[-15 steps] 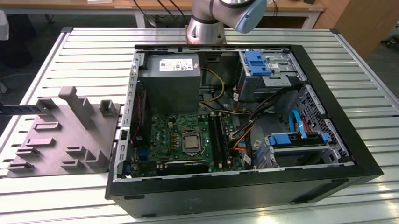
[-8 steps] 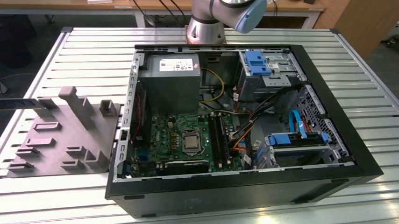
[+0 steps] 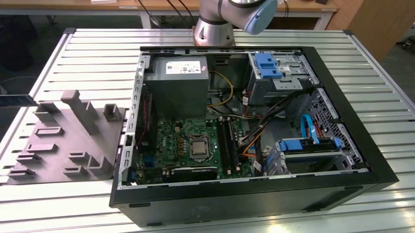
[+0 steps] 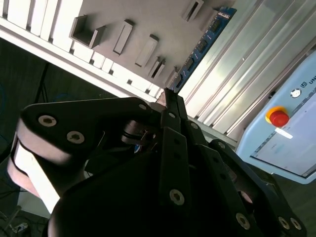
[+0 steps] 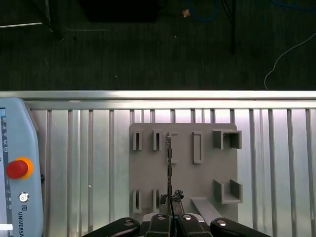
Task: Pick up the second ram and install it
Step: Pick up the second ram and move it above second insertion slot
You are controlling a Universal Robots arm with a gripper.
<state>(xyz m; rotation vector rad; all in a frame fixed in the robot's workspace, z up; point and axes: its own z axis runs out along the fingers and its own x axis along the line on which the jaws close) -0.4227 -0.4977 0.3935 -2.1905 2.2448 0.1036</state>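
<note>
My gripper [image 4: 168, 94] is shut on the second ram [image 4: 202, 47], a narrow blue-green board with black chips that sticks out from the fingertips. In the first wrist view the ram [image 5: 169, 163] shows edge-on as a thin dark line running out from the gripper [image 5: 171, 200], high above the grey slotted fixture [image 5: 207, 168]. The exterior view has the open computer case [image 3: 363, 160] with its motherboard, and the long black memory slots [image 3: 227, 138] lie beside the silver processor socket [image 3: 198, 145].
The grey fixture [image 3: 65, 145] lies on the slatted metal table at the exterior view's left, next to the case. A pale blue control pendant with a red stop button [image 5: 17, 168] rests on the table. The arm's base [image 3: 217, 24] stands behind the case.
</note>
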